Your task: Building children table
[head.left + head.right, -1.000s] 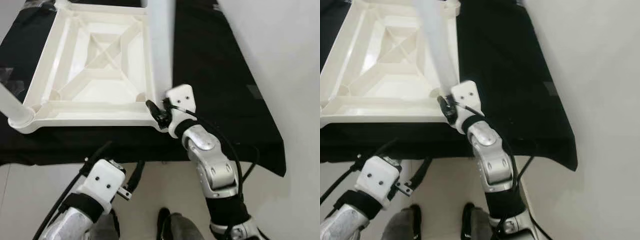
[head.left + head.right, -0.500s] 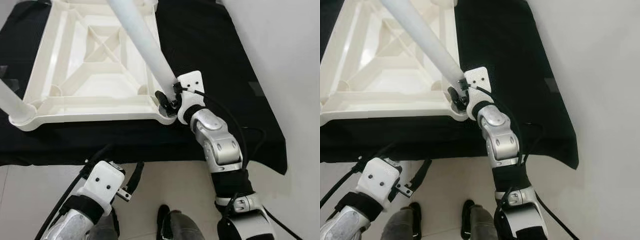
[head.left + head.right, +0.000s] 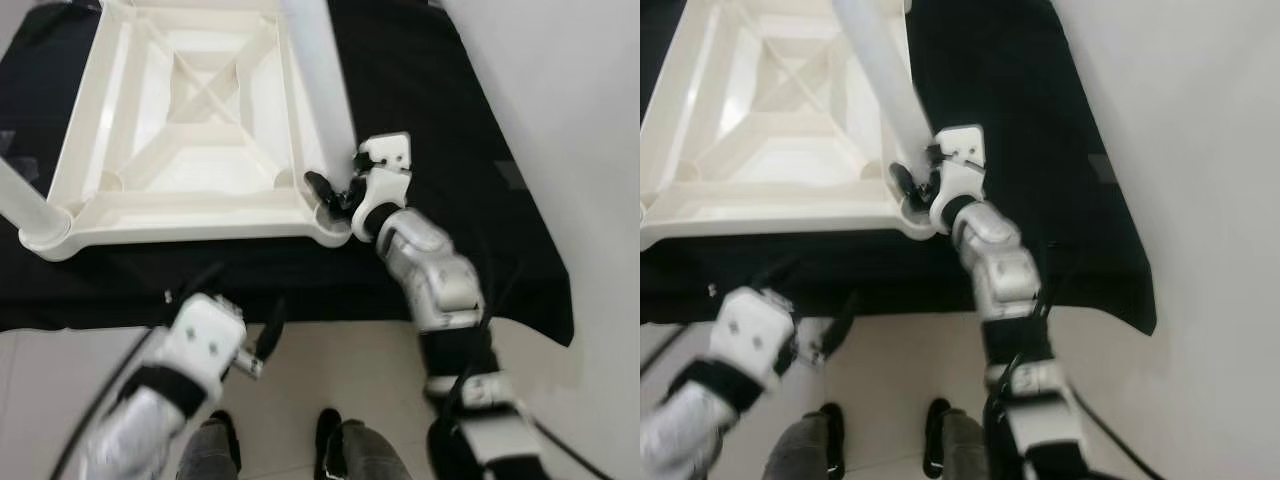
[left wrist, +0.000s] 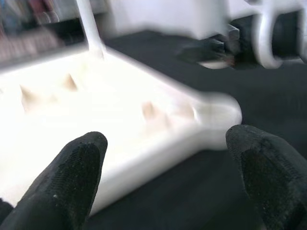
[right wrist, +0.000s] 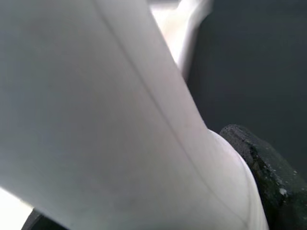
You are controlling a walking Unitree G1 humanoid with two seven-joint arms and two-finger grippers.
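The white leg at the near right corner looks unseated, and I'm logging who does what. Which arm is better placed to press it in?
Right. The right gripper is closed on the leg at that corner of the tabletop; the left gripper hangs open below the table edge.

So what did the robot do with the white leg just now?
The right gripper kept hold of the white table leg at the tabletop's near corner and swung it from leaning left to nearly upright. The left gripper stayed low, open; the tabletop stayed put.
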